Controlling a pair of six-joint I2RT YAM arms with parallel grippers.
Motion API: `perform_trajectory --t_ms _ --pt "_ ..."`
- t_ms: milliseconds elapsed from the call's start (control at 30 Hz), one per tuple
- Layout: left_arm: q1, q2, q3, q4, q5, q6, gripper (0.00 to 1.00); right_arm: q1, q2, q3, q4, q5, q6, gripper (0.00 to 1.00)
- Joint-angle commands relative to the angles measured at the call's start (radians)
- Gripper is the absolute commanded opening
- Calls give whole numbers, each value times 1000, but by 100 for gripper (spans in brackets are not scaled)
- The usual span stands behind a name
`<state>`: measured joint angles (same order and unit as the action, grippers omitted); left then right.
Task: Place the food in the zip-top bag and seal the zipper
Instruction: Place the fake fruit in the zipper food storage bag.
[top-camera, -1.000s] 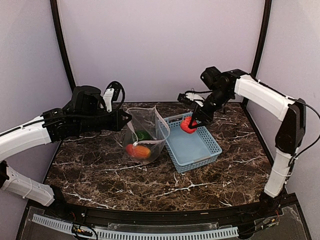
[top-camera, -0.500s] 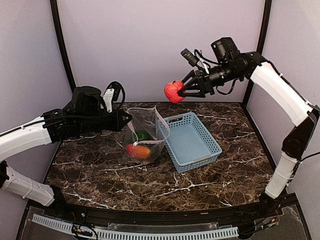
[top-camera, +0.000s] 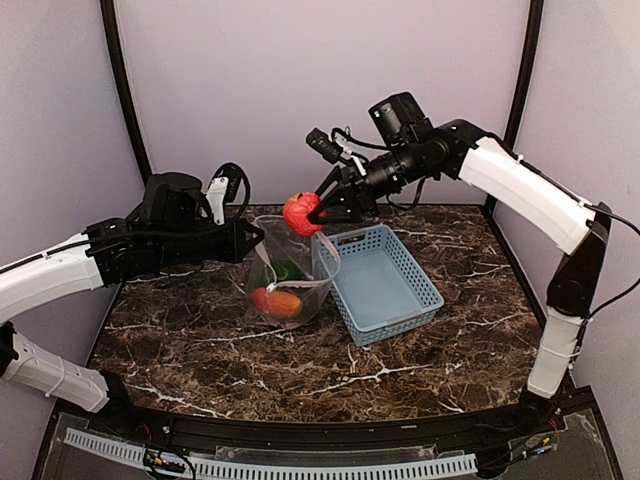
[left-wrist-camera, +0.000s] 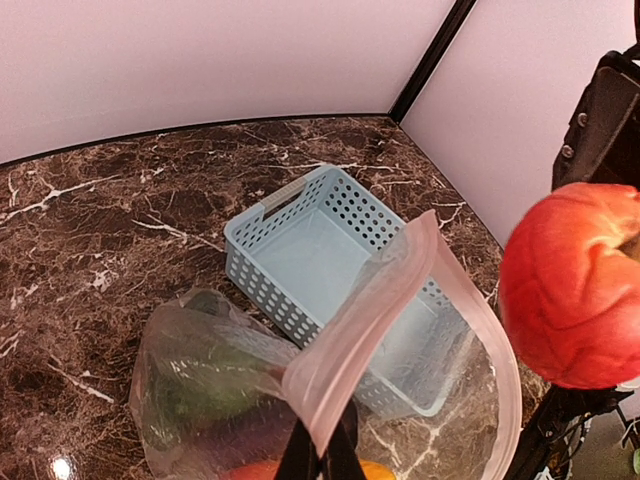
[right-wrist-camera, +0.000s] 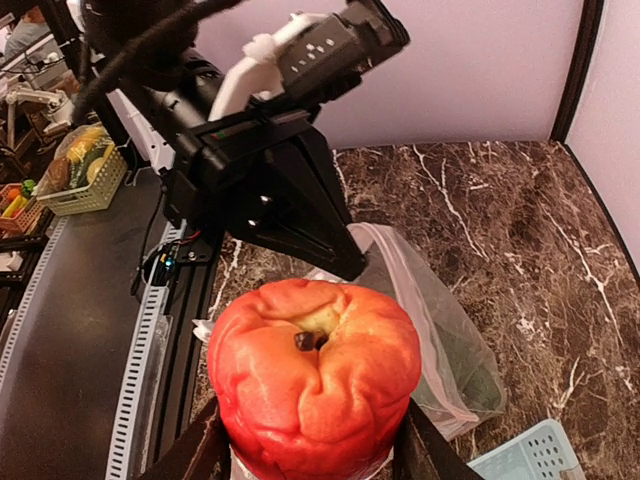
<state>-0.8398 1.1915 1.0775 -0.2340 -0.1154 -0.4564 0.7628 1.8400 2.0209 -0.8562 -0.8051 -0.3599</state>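
My right gripper (top-camera: 312, 211) is shut on a lumpy red-yellow toy fruit (top-camera: 299, 212) and holds it in the air just above the open mouth of the clear zip-top bag (top-camera: 291, 275). The fruit fills the right wrist view (right-wrist-camera: 315, 375) between my fingers (right-wrist-camera: 190, 450). My left gripper (top-camera: 256, 238) is shut on the bag's rim and holds the mouth up and open; its pinkish zipper strip (left-wrist-camera: 400, 290) loops wide in the left wrist view. A green pepper (top-camera: 287, 269) and an orange mango (top-camera: 280, 303) lie inside the bag.
The light blue lattice basket (top-camera: 385, 285) stands right beside the bag on the dark marble table (top-camera: 200, 340), with nothing showing in it. The right arm reaches across above the basket's far corner. Walls close in the back and sides.
My right gripper lifted the red-yellow fruit out of the basket, swung it up and to the left, and now lowers it over the bag's mouth. The left arm and bag have not moved.
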Motion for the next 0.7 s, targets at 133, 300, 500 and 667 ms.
perform_trajectory --t_ms 133,300,500,667 --pt "6 -43 -18 7 -15 -1 1 38 84 12 41 214 10 46" --pt "5 -45 -21 8 -19 1 1 44 84 35 32 232 20 58" --pt "6 -35 -27 16 -21 3 1 44 28 23 28 225 19 69" --pt "5 -21 -25 27 -19 4 1 43 -30 -31 44 305 16 68"
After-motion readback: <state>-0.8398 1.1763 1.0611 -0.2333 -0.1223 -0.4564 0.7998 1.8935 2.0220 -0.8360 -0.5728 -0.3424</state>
